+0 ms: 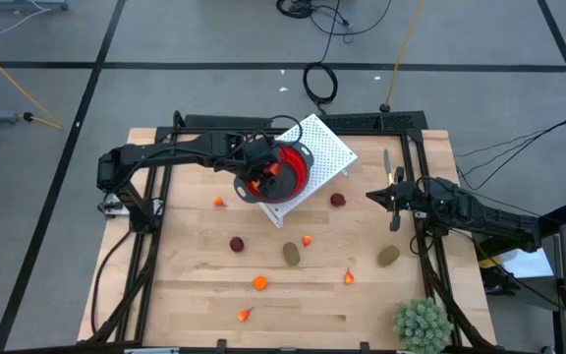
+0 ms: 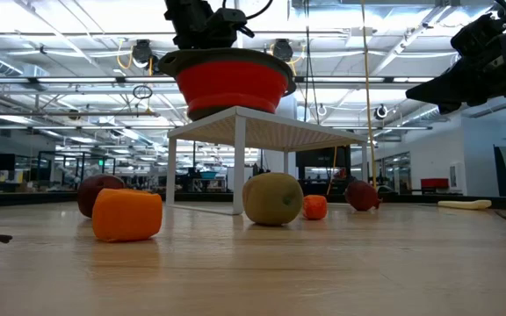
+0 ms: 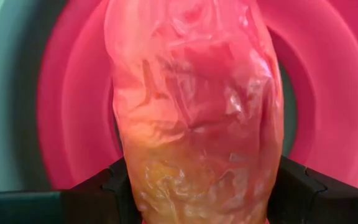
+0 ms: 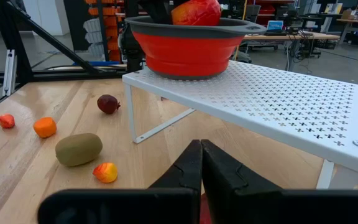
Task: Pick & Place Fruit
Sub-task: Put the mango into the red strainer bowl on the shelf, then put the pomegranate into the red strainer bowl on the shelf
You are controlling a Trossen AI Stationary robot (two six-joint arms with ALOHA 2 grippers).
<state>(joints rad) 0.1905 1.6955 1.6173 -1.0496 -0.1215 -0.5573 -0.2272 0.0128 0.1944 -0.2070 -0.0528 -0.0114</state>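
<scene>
Over the bowl on the white rack, the left hand grips the long red-orange fruit; released off-centre, it could tip over the rim. The right hand, closed and empty, waits beside the rack.

The bowl sits on the rack; fruit pieces lie on the table.

A red bowl with a grey rim sits on a white perforated stand, directly under the left pincer; a spiky green plant stands well apart.
</scene>
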